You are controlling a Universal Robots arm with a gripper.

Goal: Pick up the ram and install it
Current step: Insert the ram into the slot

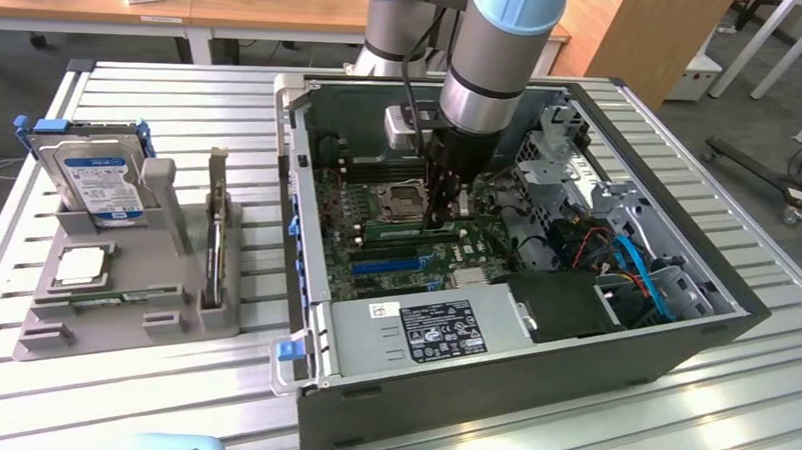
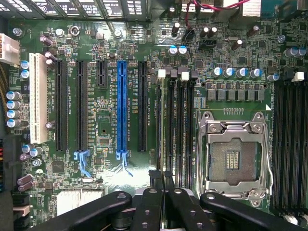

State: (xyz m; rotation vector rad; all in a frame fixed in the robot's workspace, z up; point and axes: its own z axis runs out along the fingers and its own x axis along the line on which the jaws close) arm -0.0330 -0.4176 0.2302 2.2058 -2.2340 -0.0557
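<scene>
A second ram (image 1: 111, 298), a thin green stick with a white label, lies flat in the front of the grey holder (image 1: 50, 338) at the exterior view's left. My gripper (image 1: 443, 218) holds the ram being installed, inside the open computer case (image 1: 502, 389), low over the motherboard (image 2: 106, 130) beside the empty processor socket (image 2: 234, 156). In the wrist view my black fingers (image 2: 153, 202) are pressed together with the ram's thin edge visible between them, and their tips point at the end of the dark memory slots (image 2: 175, 120).
The holder also carries an upright hard drive (image 1: 98, 182), a square silver processor (image 1: 79, 264) and a tall dark card (image 1: 215, 241). In the case are the power supply (image 1: 424, 331), drive cages (image 1: 570, 176) and blue cables (image 1: 639, 273). A blue expansion slot (image 2: 122, 108) lies beside the memory slots.
</scene>
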